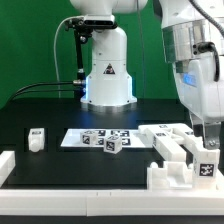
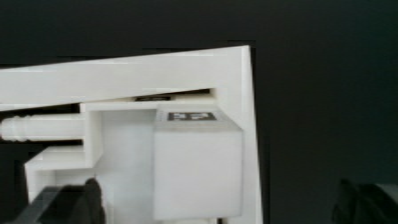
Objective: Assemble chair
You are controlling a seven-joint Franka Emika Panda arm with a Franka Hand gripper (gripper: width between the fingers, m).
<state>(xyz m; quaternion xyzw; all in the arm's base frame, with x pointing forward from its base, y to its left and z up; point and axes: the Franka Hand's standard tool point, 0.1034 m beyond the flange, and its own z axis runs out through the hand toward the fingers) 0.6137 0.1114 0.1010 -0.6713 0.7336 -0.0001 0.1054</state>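
Note:
The partly built chair (image 1: 178,158) is a stepped white block structure with tags, at the front on the exterior view's right. My gripper (image 1: 206,148) hangs straight down over its right end. In the wrist view the chair (image 2: 125,85) takes up the lower left and middle: a broad slab, a tagged upright block (image 2: 192,165) and a round peg (image 2: 32,128). My gripper (image 2: 217,207) is open, with dark fingertips (image 2: 68,205) wide on both sides of the upright block and a dark gap on one side. A small loose white part (image 1: 36,138) lies far to the exterior view's left.
The marker board (image 1: 78,139) lies mid-table with two small tagged white cubes (image 1: 112,143) at its front edge. Low white border rails (image 1: 70,177) run along the front and left. The robot's base (image 1: 107,75) stands at the back.

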